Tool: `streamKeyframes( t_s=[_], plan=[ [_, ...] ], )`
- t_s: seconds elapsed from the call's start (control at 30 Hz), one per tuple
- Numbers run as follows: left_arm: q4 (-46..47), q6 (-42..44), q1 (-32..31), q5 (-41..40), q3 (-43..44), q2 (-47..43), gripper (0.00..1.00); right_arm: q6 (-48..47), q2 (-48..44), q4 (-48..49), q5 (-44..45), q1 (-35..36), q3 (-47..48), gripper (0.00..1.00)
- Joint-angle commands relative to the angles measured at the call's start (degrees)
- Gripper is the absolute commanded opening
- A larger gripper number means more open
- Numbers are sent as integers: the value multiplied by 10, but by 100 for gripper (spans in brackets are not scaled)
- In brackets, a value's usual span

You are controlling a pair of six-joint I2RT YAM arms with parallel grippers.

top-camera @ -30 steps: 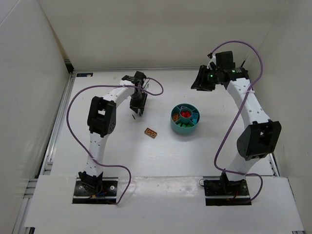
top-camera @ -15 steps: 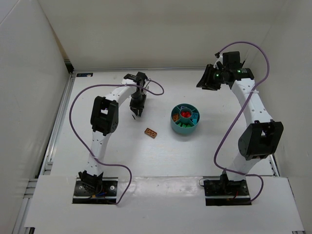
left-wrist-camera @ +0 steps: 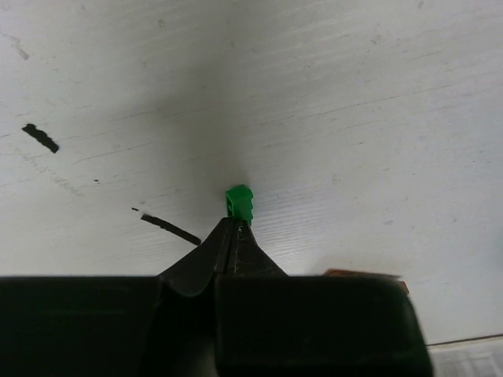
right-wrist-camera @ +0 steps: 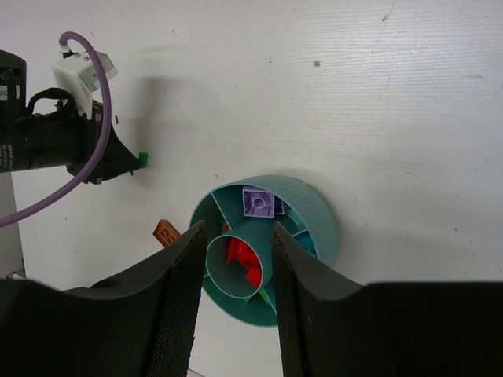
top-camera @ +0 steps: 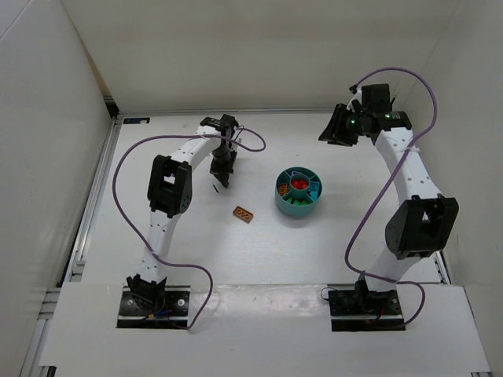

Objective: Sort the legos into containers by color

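Green lego (left-wrist-camera: 239, 202) in left fingers (left-wrist-camera: 226, 245); orange lego (top-camera: 244, 213) near, bowl (top-camera: 298, 210) beyond

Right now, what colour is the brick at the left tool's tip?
The brick is green; the left wrist view shows it best.

White table (top-camera: 259, 259) bearing a teal bowl (top-camera: 295, 209), an orange brick (top-camera: 244, 214) nearby, and a green brick (left-wrist-camera: 239, 201) farther left.
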Motion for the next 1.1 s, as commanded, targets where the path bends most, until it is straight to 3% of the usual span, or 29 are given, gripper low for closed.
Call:
streamKeyframes(
  t_s=[0.0, 0.53, 0.83, 1.0, 1.07],
  plan=[
    [4, 7, 1, 40, 16, -36, 5, 0, -40, 21, -14, -3, -15, 42],
    [36, -8, 0, 42, -67, -182, 5, -13, -124, 64, -36, -9, -110, 42],
    [22, -21, -17, 43, -57, -198, 5, -13, -124, 70, -50, -21, -122, 42],
    [10, 1, -67, 40, -26, -213, 5, -12, -131, 70, -50, -25, -132, 42],
    [10, 12, -116, 32, -11, -225, 5, -10, -140, 69, -49, -32, -137, 42]
  ],
)
